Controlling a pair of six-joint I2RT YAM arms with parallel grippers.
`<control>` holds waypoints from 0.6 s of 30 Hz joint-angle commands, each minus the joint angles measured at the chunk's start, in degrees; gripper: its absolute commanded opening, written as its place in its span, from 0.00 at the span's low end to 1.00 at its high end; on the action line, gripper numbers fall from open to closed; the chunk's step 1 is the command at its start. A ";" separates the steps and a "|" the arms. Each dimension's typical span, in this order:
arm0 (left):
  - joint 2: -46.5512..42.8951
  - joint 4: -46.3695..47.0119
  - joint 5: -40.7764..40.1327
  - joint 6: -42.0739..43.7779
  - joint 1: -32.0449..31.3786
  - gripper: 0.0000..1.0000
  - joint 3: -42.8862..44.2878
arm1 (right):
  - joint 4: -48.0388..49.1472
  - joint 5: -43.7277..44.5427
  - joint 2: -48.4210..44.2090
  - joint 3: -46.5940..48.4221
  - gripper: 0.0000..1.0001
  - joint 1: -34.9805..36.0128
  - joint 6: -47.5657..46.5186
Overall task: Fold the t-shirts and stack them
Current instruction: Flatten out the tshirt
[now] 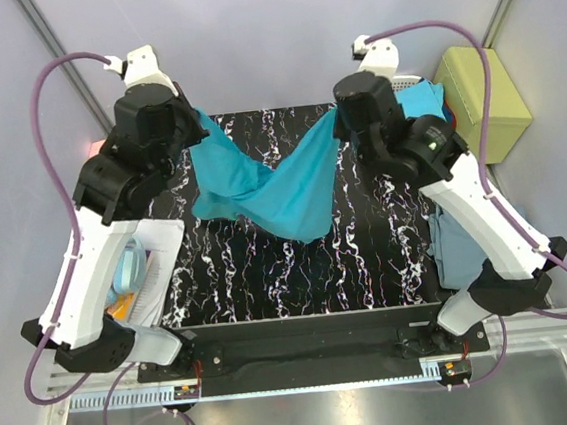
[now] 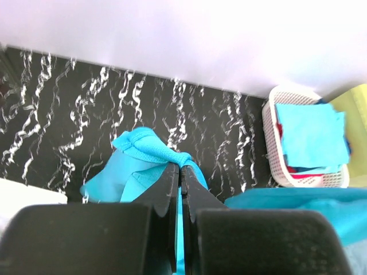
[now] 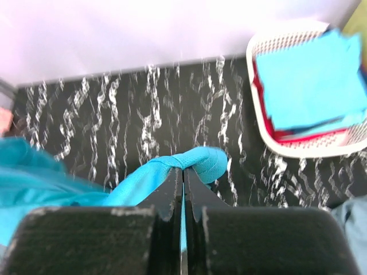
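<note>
Teal t-shirt [image 1: 282,198] strung across the upper middle of the overhead frame, pinched at both ends, sagging in a broad V between the two arms. Droops lowest near frame centre, over the black marbled table [image 1: 270,284] (contact with the tabletop: cannot tell).

Left gripper [image 2: 180,167], at lower centre of the left wrist view, clenched on a bunched corner of the cloth; jaws pressed together, fabric welling out past the tips. Right gripper [image 3: 183,169], at lower centre of the right wrist view, clamped likewise on the other end, with a rolled fold of teal bulging just beyond the tips.

White slatted basket [image 3: 287,150] at upper right of the right wrist view, off the table's far right corner. Holds a folded bright blue t-shirt [image 3: 312,80] on top and a red t-shirt [image 3: 309,137] showing as a strip beneath.

Grey-blue t-shirt [image 1: 458,246] at right of the overhead frame, lying beside the right arm at the table's edge. Yellow-green padded box [image 1: 483,98] at upper right, just beyond the basket.
</note>
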 commanded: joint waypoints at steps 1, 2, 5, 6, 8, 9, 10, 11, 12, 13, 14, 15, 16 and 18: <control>-0.38 -3.69 -7.55 2.88 -3.77 0.00 7.55 | -0.37 6.08 0.48 10.70 0.00 -0.18 -6.49; -1.51 -3.61 -8.18 2.88 -4.38 0.00 7.99 | -0.37 7.12 0.13 12.11 0.00 -0.18 -7.97; -3.62 -3.78 -9.76 2.35 -6.23 0.00 9.66 | -0.19 8.45 -1.36 16.43 0.00 -0.09 -10.18; -3.98 -3.95 -10.20 2.44 -7.28 0.00 10.71 | 0.33 8.71 -2.24 16.61 0.00 -0.09 -10.36; -4.77 -3.87 -11.52 2.26 -8.60 0.00 11.42 | 1.30 8.63 -4.08 15.65 0.00 -0.18 -11.23; -5.12 -4.04 -11.96 2.44 -9.39 0.00 12.12 | 0.78 8.80 -4.35 15.47 0.00 -0.18 -10.98; -5.48 -4.31 -12.57 2.53 -9.92 0.00 12.47 | 0.08 8.63 -4.71 15.21 0.00 -0.18 -10.37; -5.83 -4.31 -13.01 2.53 -10.62 0.00 12.65 | -0.10 8.11 -6.10 14.85 0.00 -0.09 -9.23; -7.05 -4.13 -13.37 2.35 -12.19 0.00 12.65 | 0.85 7.49 -7.33 13.11 0.00 0.00 -8.96; -7.50 -4.05 -13.98 2.35 -12.73 0.00 12.74 | 2.43 6.79 -8.82 11.44 0.00 -0.09 -9.04; -8.02 -4.13 -14.33 2.35 -13.17 0.00 12.74 | 6.01 6.17 -11.80 9.60 0.00 -0.09 -10.09; -8.55 -3.52 -15.64 2.96 -13.87 0.00 11.44 | 7.70 6.34 -12.87 5.58 0.00 -0.09 -11.23; -8.99 -2.91 -16.52 3.66 -13.88 0.00 10.03 | 8.24 7.82 -12.97 4.32 0.00 -0.09 -12.89; -7.60 -4.39 -17.50 5.33 -13.62 0.00 8.87 | 4.57 8.72 -10.96 4.74 0.00 -0.18 -12.91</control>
